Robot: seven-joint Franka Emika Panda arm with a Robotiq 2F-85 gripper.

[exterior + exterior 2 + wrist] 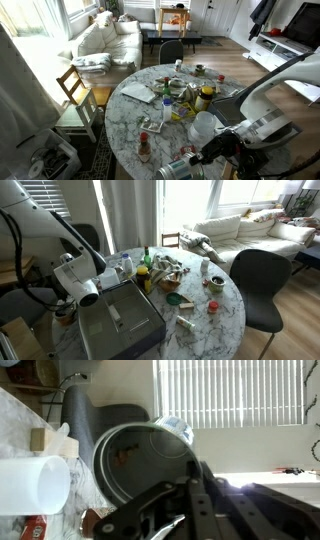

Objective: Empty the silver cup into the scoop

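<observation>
In the wrist view the silver cup (pixel 135 465) fills the middle. It lies tilted on its side, so its pale rim and dark inside face the camera, with a small orange bit inside. My gripper (pixel 185 500) is dark at the bottom and looks shut on the cup's rim. In an exterior view the gripper (pixel 207 153) holds the cup (pixel 177 169) low over the table's near edge. A large grey scoop-like tray (pixel 120 328) lies at the table's near side, below the arm. The fingers are hidden in that view.
A white plastic tub stands close beside the cup and also shows in an exterior view (pixel 203 126). The round marble table (pixel 125 125) carries several bottles, lids and papers. A dark chair (pixel 258 280) stands at the table, and a sofa (pixel 105 40) is beyond.
</observation>
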